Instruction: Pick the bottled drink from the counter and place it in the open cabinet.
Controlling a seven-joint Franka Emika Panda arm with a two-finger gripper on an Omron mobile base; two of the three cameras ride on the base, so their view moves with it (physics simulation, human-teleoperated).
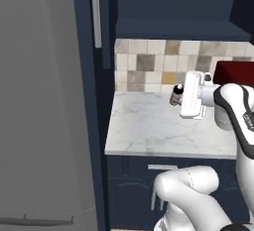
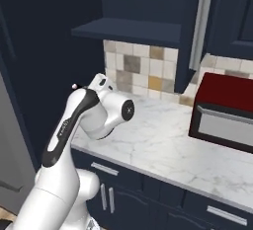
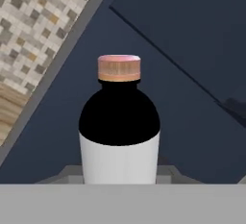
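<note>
- Grey fridge-like panel (image 1: 44,101) fills the far left of the left base view; a navy cabinet door edge with silver bar handle (image 1: 95,12) sits just beside it.
- Next right: the open cabinet (image 1: 173,2), dark interior, shelf lip above the tiled backsplash (image 1: 149,66). I can't see anything stored inside from here.
- Below it, the white marble bench (image 1: 149,126), bare at its left and front.
- The bottled drink (image 1: 176,95) is off the bench, clamped in the end effector (image 1: 184,96), lifted in front of the backsplash and below the cabinet shelf.
- End effector state: closed on the bottle. Hand view shows the bottle (image 3: 119,122) seated between the tips, held at the pale lower part, with the dark band and pinkish end pointing up in the picture.
- Handling, my read: small, slim, rigid, light. A smooth round wall will want to twist or slide in a two-pad pinch, so mid-body is the right hold; keep the squeeze steady during the lift.
- Tall and narrow means it tips easily; set it down flat and well inside the shelf before letting go.
- Far right: a dark red box appliance (image 2: 227,110) with a silver front on the bench, well apart from the bottle; contents not visible.
</note>
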